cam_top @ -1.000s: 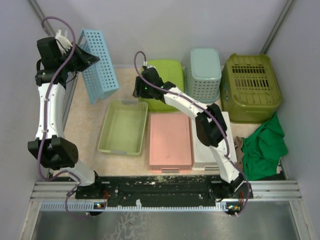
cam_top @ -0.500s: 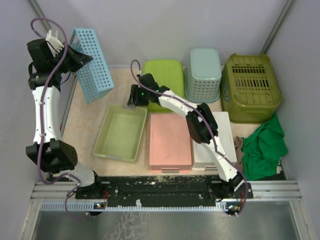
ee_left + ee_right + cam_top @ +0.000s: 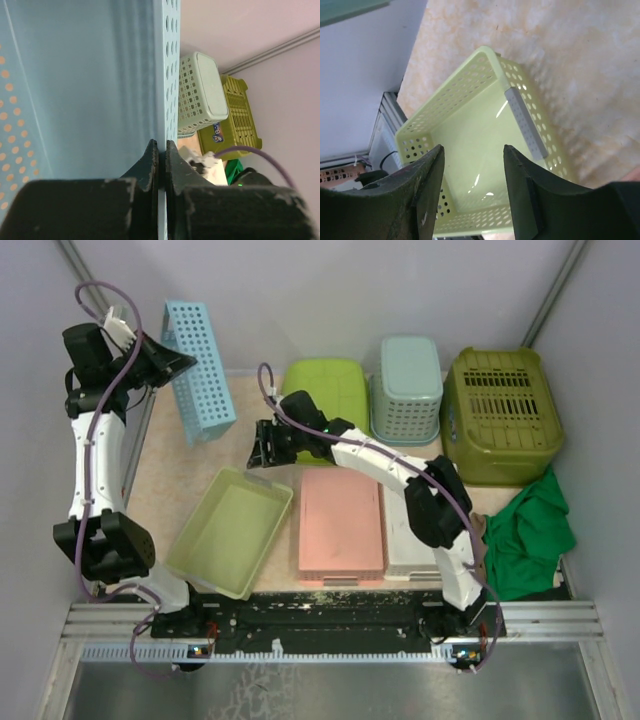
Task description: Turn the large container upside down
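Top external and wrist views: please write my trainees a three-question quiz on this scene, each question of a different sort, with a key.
1. True or false: the jaws of the left gripper are shut on a wall of the blue basket, which is held off the table.
2. How does the pale green tray lie? A: open side up. B: upside down. C: standing on one end.
3. Fill in: the jaws of the right gripper, near that tray, are ____.
Key: 1 true; 2 A; 3 open.
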`<state>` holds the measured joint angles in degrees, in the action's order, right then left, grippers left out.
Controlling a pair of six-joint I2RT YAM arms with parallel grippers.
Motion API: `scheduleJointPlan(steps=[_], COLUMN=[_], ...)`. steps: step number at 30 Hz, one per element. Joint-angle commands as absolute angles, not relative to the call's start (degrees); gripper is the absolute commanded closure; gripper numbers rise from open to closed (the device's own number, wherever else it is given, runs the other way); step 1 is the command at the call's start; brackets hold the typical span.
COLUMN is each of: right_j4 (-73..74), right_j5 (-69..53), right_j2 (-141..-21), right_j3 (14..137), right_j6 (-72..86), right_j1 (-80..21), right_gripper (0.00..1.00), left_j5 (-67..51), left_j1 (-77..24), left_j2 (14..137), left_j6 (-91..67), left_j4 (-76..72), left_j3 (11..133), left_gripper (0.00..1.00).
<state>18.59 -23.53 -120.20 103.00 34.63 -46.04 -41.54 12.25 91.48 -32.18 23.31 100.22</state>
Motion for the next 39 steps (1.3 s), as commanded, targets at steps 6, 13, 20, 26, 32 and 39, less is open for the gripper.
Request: scheduleJointPlan(steps=[6,13,20,26,32,39], right_j4=[12.2,19.6,26.1,26.7,28.3,28.5], right_j5=[-14.4,1.5,8.3,8.9,10.6,10.6], right_j2=[-98.8,-79.8,-70.0,-68.8,-68.7,-68.5], right_j3=[85.3,74.0,68.0,67.3,67.8,67.5], right_j6=[36.0,31.8,31.6,33.5,33.7,34.2], right_j1=[-42.9,-39.9,-38.3,-38.3,-38.4,-38.3], right_gripper=[0.49,0.48,0.46,0.46,0.46,0.46], left_j5=[-49.2,-57.5,-60.9,-63.1,-64.6,-62.2], left_j1=[10.0,8.0,6.1,6.4,6.8,8.0], left_j2=[94.1,99.5,105.0,109.8,114.2,115.7], left_j6=[-35.2,-50.1,-58.1,-60.1,-64.2,-52.9], left_j4=[11.5,-9.0,-18.7,-18.2,-23.2,-9.5], left_j3=[96.9,91.8,92.1,91.5,87.4,88.6], left_gripper=[1.0,1.0,1.0,1.0,1.0,1.0])
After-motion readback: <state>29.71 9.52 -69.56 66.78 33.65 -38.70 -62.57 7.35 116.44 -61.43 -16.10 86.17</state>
